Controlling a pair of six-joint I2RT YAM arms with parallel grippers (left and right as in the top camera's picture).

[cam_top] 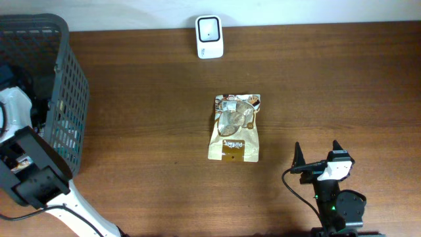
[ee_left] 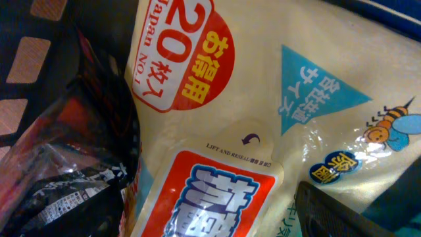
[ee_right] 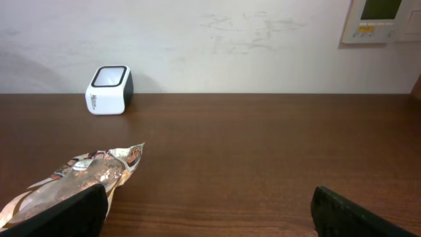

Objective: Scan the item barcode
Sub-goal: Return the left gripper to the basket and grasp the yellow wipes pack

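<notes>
Noted a brown wooden table [cam_top: 145, 131] filling the overhead view, with a white wall [ee_right: 230, 39] behind its 12 o'clock edge. Found a dark grey mesh basket [cam_top: 69, 99] at 9 to 10 o'clock on the table, holding packaged goods. Traced the left arm [cam_top: 29, 168] from 8 o'clock up into that basket.

Saw through the left wrist camera a pale yellow pack [ee_left: 263, 99] with a round red label, a blue triangle and a bee drawing. Recorded it filling most of that view, very close under the left gripper [ee_left: 214, 227]. Noted a black crinkled packet [ee_left: 66, 191] beside the pack at 8 o'clock. Made out two dark fingers [ee_left: 348, 214], at 7 and 5 o'clock in that view, right against the pack. Cannot tell from this: fingers free or clamped on the pack.

Located a tan and clear snack bag [cam_top: 235, 128] lying flat at the table's centre, long side running 12 to 6 o'clock, well apart from the basket and both grippers. Placed the right gripper [cam_top: 317, 151] at 5 o'clock of the bag, near the table's front edge. Recorded its fingers [ee_right: 66, 210] spread fully apart over bare wood, pointing toward 12 o'clock.

Logged a small white scanner [cam_top: 210, 36] with a dark window, standing at 12 o'clock by the far edge. Found no readable barcode on either item at this resolution.
</notes>
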